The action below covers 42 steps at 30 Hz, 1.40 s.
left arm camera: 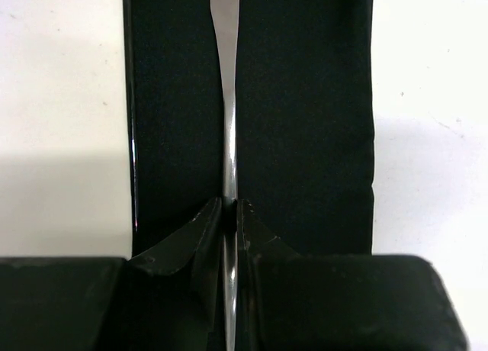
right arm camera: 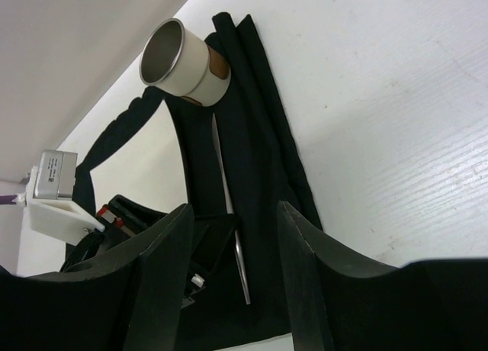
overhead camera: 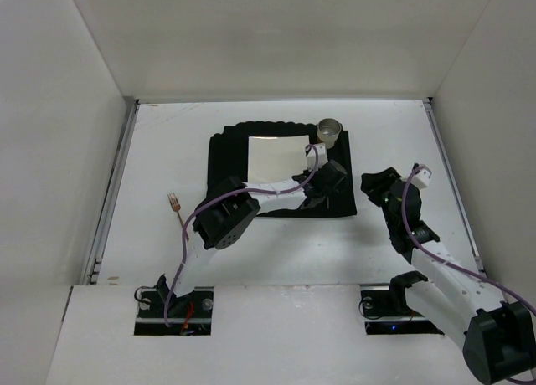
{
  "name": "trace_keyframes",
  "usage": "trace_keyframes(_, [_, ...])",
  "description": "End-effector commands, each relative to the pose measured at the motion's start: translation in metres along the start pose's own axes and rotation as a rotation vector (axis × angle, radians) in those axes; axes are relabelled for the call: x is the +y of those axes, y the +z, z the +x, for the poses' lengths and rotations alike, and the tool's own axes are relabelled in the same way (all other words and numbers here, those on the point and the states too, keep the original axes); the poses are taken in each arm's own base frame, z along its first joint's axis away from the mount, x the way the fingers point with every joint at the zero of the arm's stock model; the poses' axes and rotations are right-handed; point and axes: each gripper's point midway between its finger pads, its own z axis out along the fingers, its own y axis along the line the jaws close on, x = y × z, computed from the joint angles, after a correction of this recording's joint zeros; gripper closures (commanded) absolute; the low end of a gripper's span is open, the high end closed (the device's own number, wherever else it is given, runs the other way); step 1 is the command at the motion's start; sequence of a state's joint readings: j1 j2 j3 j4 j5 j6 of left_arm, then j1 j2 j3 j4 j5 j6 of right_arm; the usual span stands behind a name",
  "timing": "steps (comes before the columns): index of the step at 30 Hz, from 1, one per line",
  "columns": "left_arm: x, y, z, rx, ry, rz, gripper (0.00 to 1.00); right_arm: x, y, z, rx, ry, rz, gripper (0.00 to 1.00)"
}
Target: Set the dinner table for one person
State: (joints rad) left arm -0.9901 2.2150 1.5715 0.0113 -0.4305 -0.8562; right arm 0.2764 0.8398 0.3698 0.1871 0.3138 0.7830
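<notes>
Clamped on the utensil (left arm camera: 227,137) over the placemat (left arm camera: 305,137) by the far edge of the surface (overhead camera: 167,151) beneath both arms, the left end effector (left arm camera: 229,210) should lay it flat, parallel to the plate (overhead camera: 276,155); the right end effector (right arm camera: 232,210) hangs spread apart.

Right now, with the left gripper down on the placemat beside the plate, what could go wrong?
The left gripper is shut on the thin metal utensil; retreating before opening would likely drag it off the placemat. Its far end lies close to the cup, so a forward push could tip it. The open right gripper hovers nearby: collision risk.
</notes>
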Motion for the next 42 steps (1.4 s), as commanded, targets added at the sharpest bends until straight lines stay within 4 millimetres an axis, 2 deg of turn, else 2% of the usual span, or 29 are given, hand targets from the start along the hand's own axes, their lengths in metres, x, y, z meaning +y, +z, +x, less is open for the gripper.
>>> trace_keyframes(1, [-0.018, -0.001, -0.015, -0.024, -0.044, 0.041, 0.97, 0.016, -0.001, -0.012, -0.042, 0.022, -0.054, 0.46])
trace_keyframes(10, [-0.016, 0.001, -0.012, -0.020, -0.050, 0.036, 0.96, 0.017, 0.001, -0.007, -0.024, 0.021, -0.062, 0.46])
trace_keyframes(13, [-0.016, 0.003, -0.008, -0.012, -0.049, 0.034, 0.94, 0.016, 0.000, -0.011, -0.043, 0.024, -0.060, 0.46])
trace_keyframes(19, [-0.014, 0.001, -0.006, -0.016, -0.045, 0.029, 0.79, 0.016, 0.000, -0.012, -0.044, 0.025, -0.056, 0.46])
trace_keyframes(25, [-0.012, -0.008, -0.016, -0.051, -0.034, 0.026, 0.72, 0.015, 0.000, -0.011, -0.042, 0.026, -0.054, 0.45])
trace_keyframes(28, [-0.014, -0.022, -0.025, -0.074, -0.026, 0.038, 0.68, 0.016, 0.000, -0.008, -0.029, 0.024, -0.063, 0.45])
trace_keyframes(30, [-0.019, -0.037, -0.036, -0.108, -0.014, 0.053, 0.66, 0.016, 0.000, -0.012, -0.045, 0.026, -0.057, 0.45])
trace_keyframes(34, [-0.027, -0.087, -0.073, -0.208, 0.039, 0.105, 0.62, 0.016, 0.001, -0.009, -0.034, 0.026, -0.058, 0.45])
trace_keyframes(36, [-0.020, -0.112, -0.089, -0.265, 0.060, 0.114, 0.61, 0.014, 0.001, -0.009, -0.037, 0.021, -0.049, 0.45])
trace_keyframes(39, [0.016, -0.141, -0.101, -0.303, 0.093, 0.081, 0.61, 0.017, 0.005, -0.004, -0.018, 0.019, -0.056, 0.46])
trace_keyframes(42, [0.091, -0.166, -0.103, -0.325, 0.082, -0.019, 0.61, 0.023, 0.003, 0.002, 0.002, 0.009, -0.078, 0.54])
